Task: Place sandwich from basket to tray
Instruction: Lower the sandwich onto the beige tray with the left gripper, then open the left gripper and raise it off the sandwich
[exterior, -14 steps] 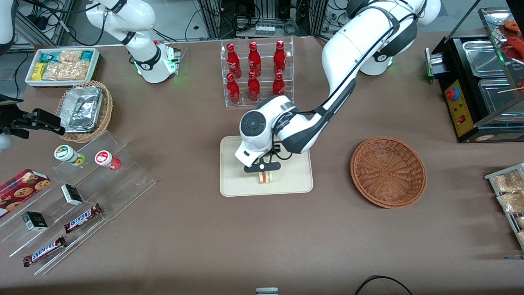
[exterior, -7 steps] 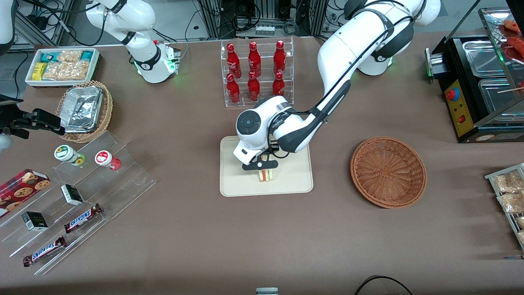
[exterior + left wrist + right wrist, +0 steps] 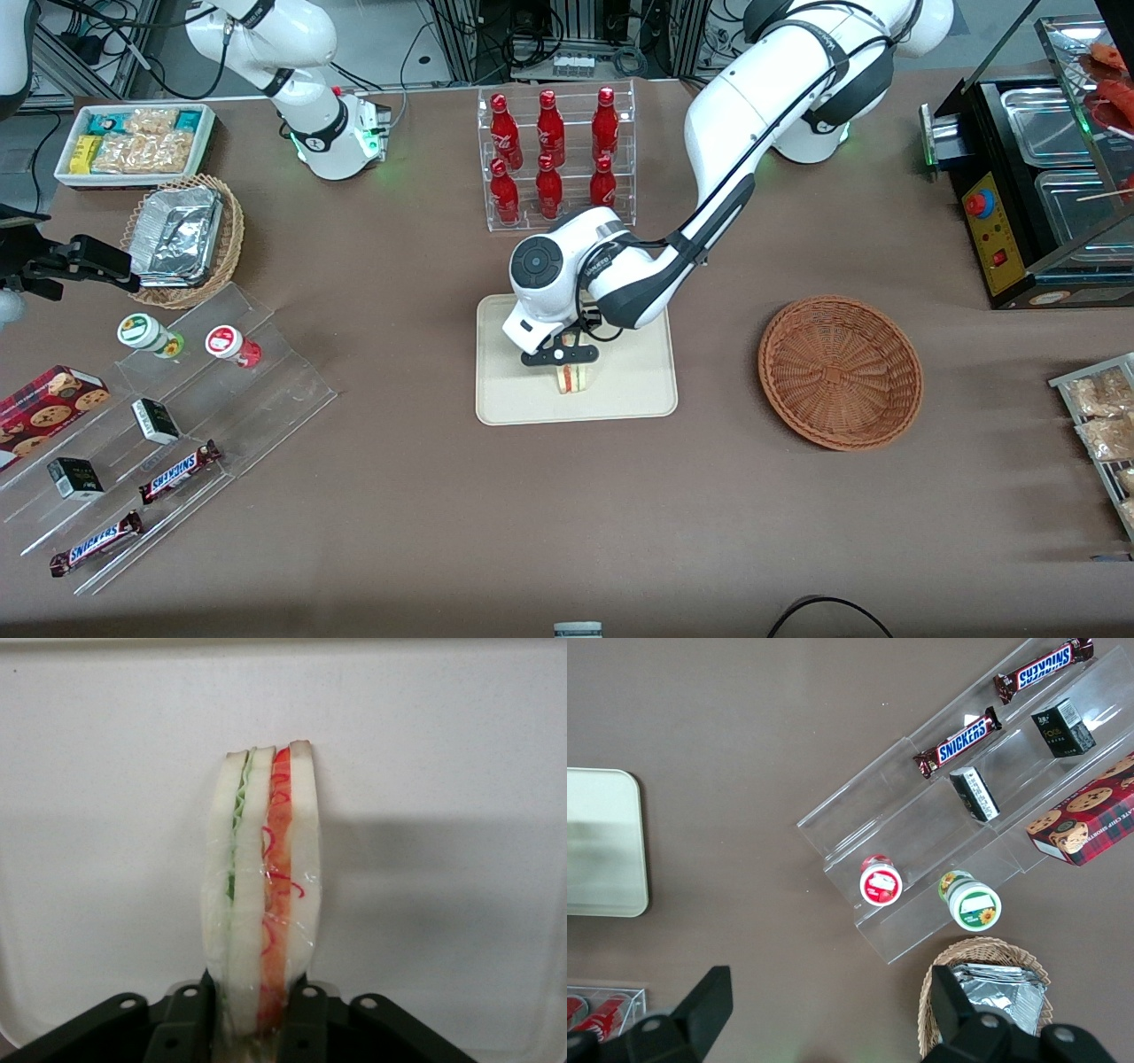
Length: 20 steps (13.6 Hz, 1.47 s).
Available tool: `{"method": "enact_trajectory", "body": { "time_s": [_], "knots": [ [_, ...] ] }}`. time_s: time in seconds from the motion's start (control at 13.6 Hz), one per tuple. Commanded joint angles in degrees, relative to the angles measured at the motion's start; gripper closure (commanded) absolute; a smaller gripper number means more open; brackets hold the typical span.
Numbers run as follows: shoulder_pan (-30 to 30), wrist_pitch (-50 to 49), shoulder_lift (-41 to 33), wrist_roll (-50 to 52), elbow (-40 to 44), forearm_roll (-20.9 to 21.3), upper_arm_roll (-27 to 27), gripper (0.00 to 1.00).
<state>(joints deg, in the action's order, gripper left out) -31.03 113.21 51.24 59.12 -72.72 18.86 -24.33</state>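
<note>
**Sandwich at the tray, release begun**

The pincer (image 3: pixel 571 365) is opening on the sandwich (image 3: pixel 572 378), its 2 fingers (image 3: pixel 190 1014) beside the outer bread faces at one end of the wedge. It is low at the tray (image 3: pixel 505 399), in the half of it nearer the front camera and about midway between the tray's 2 short edges. Whether the wedge already touches the tray floor cannot be told from these views.

The basket (image 3: pixel 840 372) sits empty on the tabletop (image 3: pixel 567 514), well apart from the tray, toward the working arm's end. So the carry looks done and the placing step is in hand.

The next move likely calls for spreading the fingers wider and lifting straight up, so the wrap does not drag along.

In the wrist view the sandwich's (image 3: pixel 263 904) long axis runs straight out from the pincer (image 3: pixel 257 1028), with the layers standing on edge: bread, green, bread, red-orange, bread. Held so, it stands on a narrow side and may tip onto a broad face once freed.
</note>
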Motion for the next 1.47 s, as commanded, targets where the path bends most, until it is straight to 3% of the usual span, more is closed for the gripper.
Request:
{"method": "enact_trajectory", "body": {
  "time_s": [0.0,0.59,0.96,1.4],
  "knots": [
    [-0.78,1.39,-0.26,1.17,-0.31,1.35,0.69,0.00],
    [-0.34,0.52,-2.27,0.74,-0.05,0.83,0.69,0.00],
    [0.80,-9.39,-7.90,-2.69,3.28,0.04,0.07,0.00],
    [8.78,-17.14,-17.56,-18.67,3.47,-6.81,0.34,0.00]
  ]
}}
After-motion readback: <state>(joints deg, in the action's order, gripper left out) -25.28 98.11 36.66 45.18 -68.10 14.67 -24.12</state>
